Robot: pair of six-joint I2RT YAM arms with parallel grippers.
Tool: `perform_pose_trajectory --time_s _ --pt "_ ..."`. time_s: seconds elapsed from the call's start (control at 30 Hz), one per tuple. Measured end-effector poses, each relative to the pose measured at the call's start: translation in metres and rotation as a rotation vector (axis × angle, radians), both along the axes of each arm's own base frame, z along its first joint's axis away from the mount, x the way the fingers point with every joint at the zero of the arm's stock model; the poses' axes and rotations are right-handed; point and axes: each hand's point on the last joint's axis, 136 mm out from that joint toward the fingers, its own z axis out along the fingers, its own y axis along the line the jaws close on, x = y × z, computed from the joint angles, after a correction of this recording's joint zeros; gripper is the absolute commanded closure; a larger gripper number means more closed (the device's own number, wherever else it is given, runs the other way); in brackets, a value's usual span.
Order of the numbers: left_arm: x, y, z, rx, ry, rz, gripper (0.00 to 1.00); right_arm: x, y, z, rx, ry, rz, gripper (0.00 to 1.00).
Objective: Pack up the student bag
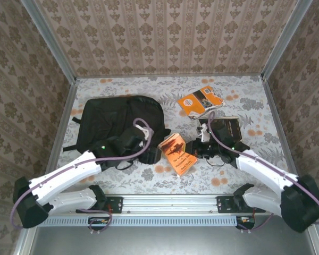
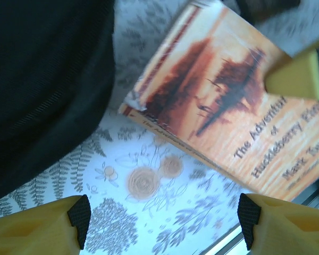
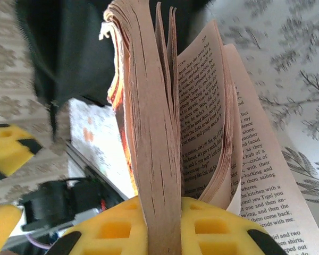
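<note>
The student bag point(image 1: 117, 121), a large black backpack, lies flat at the table's left and shows as dark fabric point(image 2: 42, 79) in the left wrist view. An orange paperback point(image 1: 176, 154) sits just right of the bag, its cover point(image 2: 239, 106) reading "The Adventures of Huckleberry Finn". My right gripper point(image 1: 198, 150) is shut on the paperback's page block point(image 3: 159, 159) with the other pages fanned loose to the right. My left gripper point(image 2: 165, 223) is open over bare tablecloth between bag and paperback, nothing between its pads point(image 2: 80, 218).
A second orange book point(image 1: 200, 101) lies at the back right, and a dark book point(image 1: 226, 126) lies beside the right arm. Patterned walls close off three sides. A metal rail point(image 1: 170, 203) runs along the near edge.
</note>
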Motion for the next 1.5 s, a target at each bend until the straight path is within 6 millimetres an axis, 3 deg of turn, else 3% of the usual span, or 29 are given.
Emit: perform_pose_trajectory --time_s 0.17,0.43,0.7,0.83,1.13,1.2,1.5 --pt "0.027 -0.001 0.014 -0.181 0.086 0.146 0.15 0.006 -0.005 0.026 0.075 -0.053 -0.076 0.99" --pt "0.047 -0.044 0.0 -0.32 0.247 0.172 0.17 0.007 -0.005 0.028 0.183 -0.032 -0.148 0.99" --pt "0.056 -0.064 0.018 -0.404 0.272 0.159 0.21 -0.001 -0.009 0.074 0.294 -0.147 -0.154 0.97" --pt "0.059 -0.072 0.032 -0.457 0.265 0.142 0.28 0.0 -0.009 0.082 0.323 -0.154 -0.162 0.97" --pt "0.069 -0.083 0.059 -0.551 0.235 0.121 0.64 0.007 -0.006 0.093 0.382 -0.147 -0.183 0.94" --pt "0.071 -0.084 0.063 -0.567 0.229 0.119 0.68 0.008 -0.006 0.094 0.386 -0.148 -0.187 0.89" --pt "0.076 -0.074 0.087 -0.625 0.149 0.132 0.9 0.009 -0.011 0.104 0.324 -0.172 -0.192 0.38"
